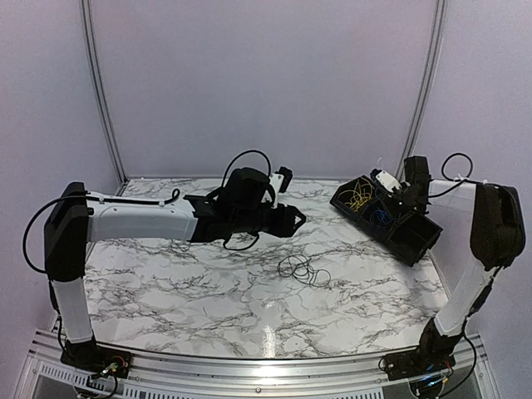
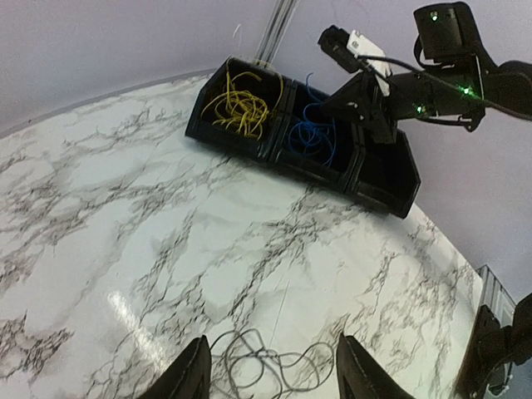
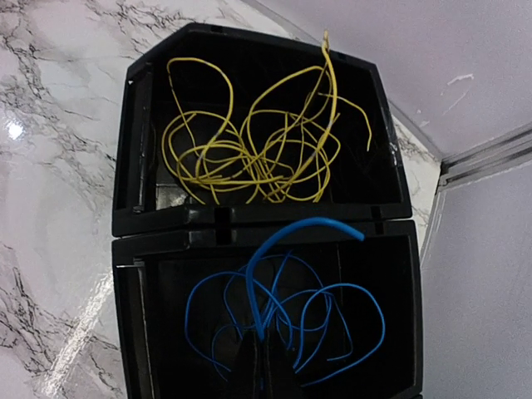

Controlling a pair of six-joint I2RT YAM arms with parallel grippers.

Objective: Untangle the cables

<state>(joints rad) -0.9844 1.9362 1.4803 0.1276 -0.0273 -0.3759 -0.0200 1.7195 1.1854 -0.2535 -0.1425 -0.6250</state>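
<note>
Left hand (image 2: 272, 353) over black cables (image 2: 274, 367)

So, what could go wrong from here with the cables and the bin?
1. The right gripper seems shut on one blue cable whose loops cross the rest of the blue coil in the black bin; lifting could drag the whole coil out.
2. The left gripper hangs open over the black cables on the marble table; closing might catch several strands together.

Bin (image 1: 413, 248) at the table's (image 1: 166, 283) far right, loose coil (image 1: 301, 268) mid-table.
An end bundle (image 1: 359, 198) lies in the bin's farthest compartment, a middle bundle (image 1: 380, 217) in the next one.
</note>
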